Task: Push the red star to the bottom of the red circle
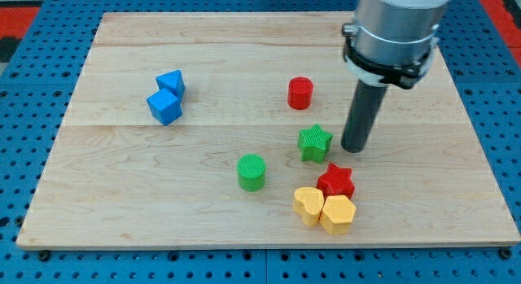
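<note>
The red star [335,181] lies low on the board, right of centre, touching the yellow blocks below it. The red circle [300,93] is a short cylinder above it, near the board's middle-right. A green star [314,143] sits between them. My tip [354,149] is the lower end of the dark rod, just right of the green star and just above the red star, a little to its right. It is apart from the red star by a small gap.
A yellow heart [308,206] and a yellow hexagon [339,214] sit against the red star's lower side. A green circle [251,172] is to the left. Two blue blocks [167,97] sit at the upper left. The wooden board [122,194] is ringed by blue pegboard.
</note>
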Robot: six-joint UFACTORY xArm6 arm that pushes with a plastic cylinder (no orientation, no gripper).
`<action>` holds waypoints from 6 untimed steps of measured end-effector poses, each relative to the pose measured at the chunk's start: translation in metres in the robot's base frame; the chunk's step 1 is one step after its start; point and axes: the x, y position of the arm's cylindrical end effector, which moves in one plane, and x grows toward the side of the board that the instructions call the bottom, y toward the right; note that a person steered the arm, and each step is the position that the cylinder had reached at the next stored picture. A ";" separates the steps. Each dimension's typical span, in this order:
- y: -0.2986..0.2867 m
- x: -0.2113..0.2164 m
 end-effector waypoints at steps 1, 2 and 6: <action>-0.010 -0.021; -0.064 -0.014; 0.056 0.117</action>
